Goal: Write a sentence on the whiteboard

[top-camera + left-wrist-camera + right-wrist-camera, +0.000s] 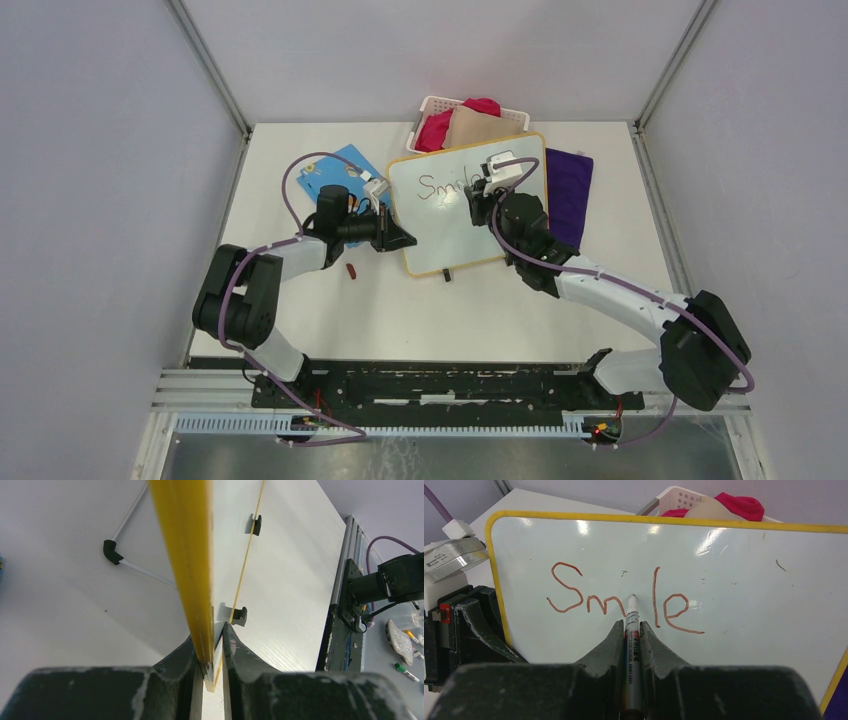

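The whiteboard (440, 238), white with a yellow frame, stands tilted at the table's middle back. My left gripper (402, 240) is shut on its left edge; in the left wrist view the yellow frame (182, 555) runs between the jaws of the left gripper (212, 652). My right gripper (478, 203) is over the board's upper part, shut on a silver marker (632, 612) held between the right gripper's (632, 629) jaws. The marker tip touches the board between "Sm" and "le". The sentence (569, 594) reads "Sm le" in dark red; no second line shows.
A white basket (432, 104) with red and beige cloths stands behind the board. A purple cloth (568, 190) lies at its right, a blue card (335, 172) at its left. A small red cap (351, 270) lies by the left arm. A black board foot (241, 615) shows.
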Action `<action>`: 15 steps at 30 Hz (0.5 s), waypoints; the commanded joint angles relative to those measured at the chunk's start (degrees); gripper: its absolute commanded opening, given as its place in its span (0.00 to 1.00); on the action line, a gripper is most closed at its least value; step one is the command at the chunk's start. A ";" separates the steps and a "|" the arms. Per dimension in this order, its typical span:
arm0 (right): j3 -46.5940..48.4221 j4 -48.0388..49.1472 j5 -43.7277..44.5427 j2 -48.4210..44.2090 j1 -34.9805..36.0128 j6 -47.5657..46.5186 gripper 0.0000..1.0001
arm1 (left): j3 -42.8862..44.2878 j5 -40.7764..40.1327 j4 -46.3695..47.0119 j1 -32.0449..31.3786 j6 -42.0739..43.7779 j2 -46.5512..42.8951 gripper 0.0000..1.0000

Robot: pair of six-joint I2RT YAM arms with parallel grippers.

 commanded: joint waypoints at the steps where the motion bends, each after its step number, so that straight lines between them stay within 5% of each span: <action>1: 2.59 3.43 0.73 0.61 -0.55 -0.36 0.00 | 0.28 -4.40 -5.22 -1.24 6.17 0.28 0.02; 15: 1.95 1.46 -0.64 -1.90 -1.28 0.36 0.00 | 0.27 -4.86 -5.38 -1.24 6.29 0.15 0.02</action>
